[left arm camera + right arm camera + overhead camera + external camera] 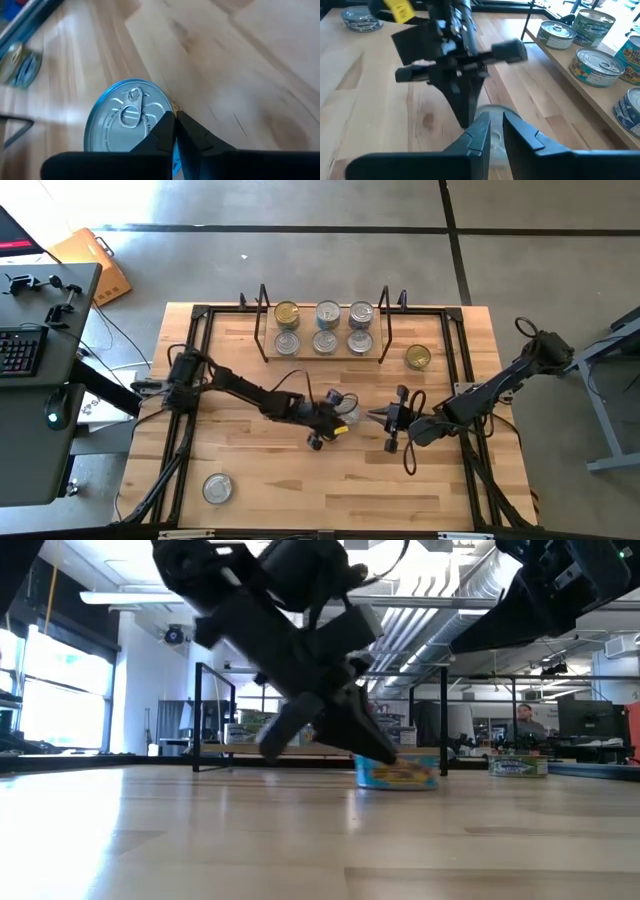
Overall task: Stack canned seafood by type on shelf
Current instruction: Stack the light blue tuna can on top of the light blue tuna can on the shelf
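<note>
On the light-wood table (250, 480), the shelf (322, 352) at the far edge carries six tins; mid-table, the left gripper (338, 423) has its fingers pinched together on the rim of a silver-topped tin (127, 120); the right gripper (392, 418) faces it, fingers slightly parted, empty.

A grey concrete floor (300, 205) crossed by dark seams surrounds the light-wood table (300, 480), with a black desk (40, 380) carrying a keyboard (20, 350) on one side. Beyond the table, ceiling ducts (450, 590) and strip lights hang overhead, bright windows (50, 670) line one wall, and a person (522, 722) sits at distant monitors
</note>
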Controlling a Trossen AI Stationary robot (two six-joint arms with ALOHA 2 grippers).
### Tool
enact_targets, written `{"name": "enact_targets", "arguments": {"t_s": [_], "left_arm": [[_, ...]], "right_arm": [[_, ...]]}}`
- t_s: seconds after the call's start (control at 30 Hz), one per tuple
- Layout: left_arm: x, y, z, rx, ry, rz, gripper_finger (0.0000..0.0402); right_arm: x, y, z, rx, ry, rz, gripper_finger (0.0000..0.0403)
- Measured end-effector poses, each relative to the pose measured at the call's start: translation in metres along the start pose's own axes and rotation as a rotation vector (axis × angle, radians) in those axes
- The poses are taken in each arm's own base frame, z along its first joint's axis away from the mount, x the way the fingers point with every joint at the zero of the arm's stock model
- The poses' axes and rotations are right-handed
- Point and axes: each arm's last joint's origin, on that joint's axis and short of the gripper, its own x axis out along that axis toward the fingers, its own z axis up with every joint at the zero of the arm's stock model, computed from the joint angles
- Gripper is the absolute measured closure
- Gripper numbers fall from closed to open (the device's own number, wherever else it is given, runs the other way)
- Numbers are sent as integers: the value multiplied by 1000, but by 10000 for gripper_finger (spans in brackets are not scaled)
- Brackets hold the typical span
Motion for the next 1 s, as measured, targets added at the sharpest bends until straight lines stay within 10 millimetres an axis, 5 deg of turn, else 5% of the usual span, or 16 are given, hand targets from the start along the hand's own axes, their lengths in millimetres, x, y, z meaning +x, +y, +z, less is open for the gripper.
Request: {"name": "enact_targets", "arguments": {"t_s": [0.3, 0.7, 1.0], "left_arm": [[-37, -15, 14, 51, 177, 108, 401], [-51, -30, 20, 54, 293, 312, 401], [-72, -6, 14, 13, 321, 407, 401]], "right_arm": [[0, -1, -2, -14, 13, -11, 359], [0, -1, -3, -15, 20, -13, 359], [0, -1, -3, -16, 20, -15, 359]]}}
